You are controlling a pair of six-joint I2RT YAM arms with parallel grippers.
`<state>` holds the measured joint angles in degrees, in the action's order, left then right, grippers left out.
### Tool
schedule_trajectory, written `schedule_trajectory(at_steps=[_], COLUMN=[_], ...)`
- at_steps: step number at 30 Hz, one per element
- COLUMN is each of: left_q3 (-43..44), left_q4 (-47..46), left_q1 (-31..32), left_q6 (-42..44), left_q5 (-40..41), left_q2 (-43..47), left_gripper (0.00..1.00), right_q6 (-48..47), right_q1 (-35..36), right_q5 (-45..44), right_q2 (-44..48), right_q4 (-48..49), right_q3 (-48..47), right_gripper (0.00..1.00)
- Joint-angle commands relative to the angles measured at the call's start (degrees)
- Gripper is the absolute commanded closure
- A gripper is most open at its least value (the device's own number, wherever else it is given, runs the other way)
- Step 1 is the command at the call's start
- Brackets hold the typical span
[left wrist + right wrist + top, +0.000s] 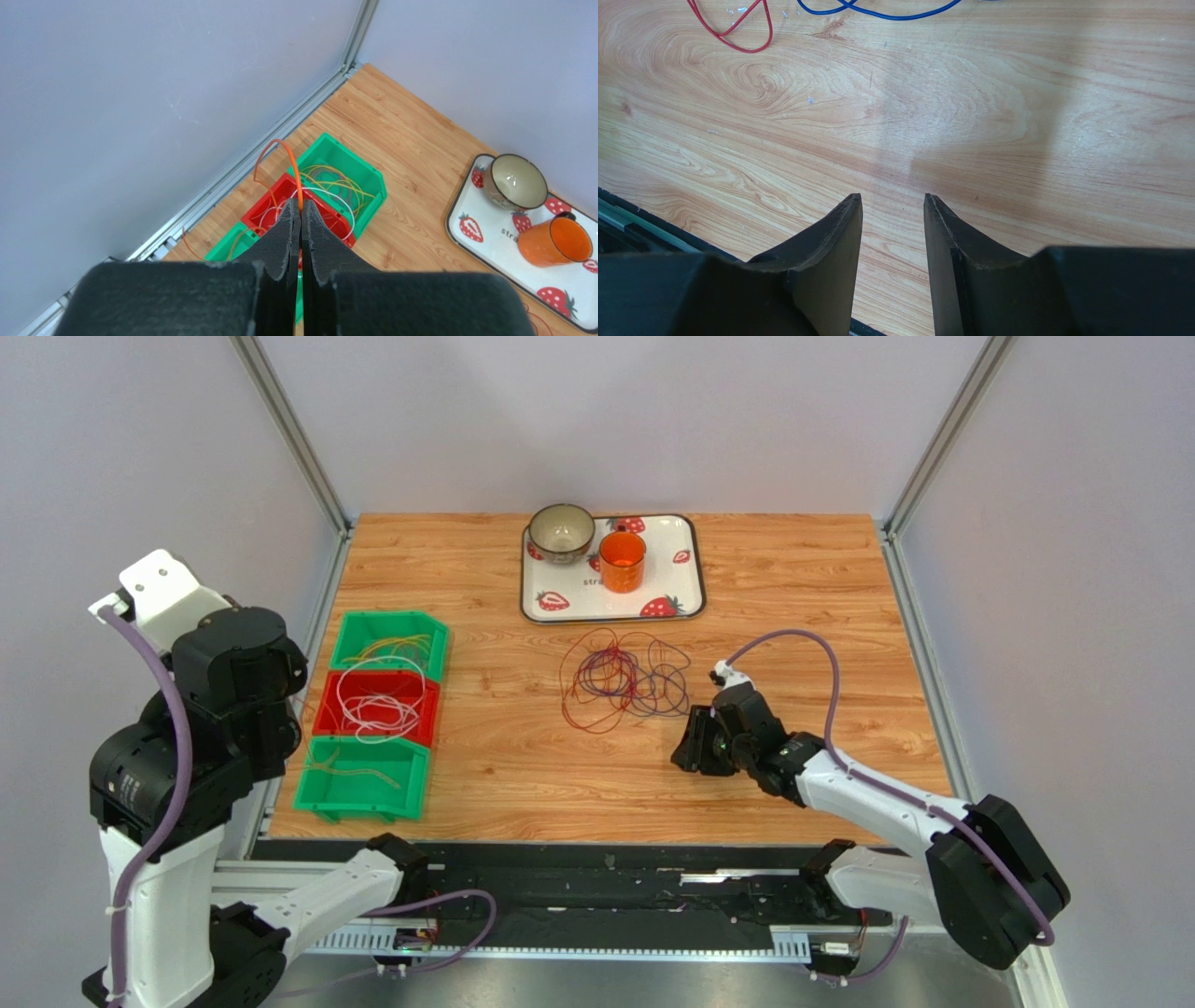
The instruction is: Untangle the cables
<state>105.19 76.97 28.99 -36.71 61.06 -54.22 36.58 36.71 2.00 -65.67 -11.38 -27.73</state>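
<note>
From above, one loose tangle of cables [622,679] lies at the middle of the table [814,616], below one strawberry tray [673,581] that carries one bowl [561,532] and one orange cup [622,560]. Three bins stand in a row at centre left: a green bin [393,620], a red bin [327,703] and a second green bin [351,805], each with wires inside. The right gripper [697,746] sits just lower right of the tangle, with bare wood to its right up to the wall. In the left wrist view, the left gripper [300,204] is pressed together on one orange cable [298,175], high over the bins. In the right wrist view, the right gripper [892,199] has its jaws apart and holds nothing, with bare wood between them. One red cable [749,42] and one blue cable [892,15] lie at the top edge.
</note>
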Motion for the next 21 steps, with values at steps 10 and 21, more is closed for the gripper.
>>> schedule_trajectory(at_steps=[10, 21], left_q3=[-14.03, -20.46], left_q4=[14.09, 11.63], left_q1=[-1.13, -6.22], left_q6=[-7.85, -5.23], left_q5=[1.96, 2.49], left_q2=[4.47, 5.26], left_gripper=[1.00, 1.00], right_q6=[-1.25, -1.25], right_q1=[0.21, 0.12], right_q5=[0.81, 1.08], right_q2=[-0.51, 0.37], right_q4=[1.09, 1.62], right_q3=[-2.33, -1.63], right_gripper=[0.59, 0.59])
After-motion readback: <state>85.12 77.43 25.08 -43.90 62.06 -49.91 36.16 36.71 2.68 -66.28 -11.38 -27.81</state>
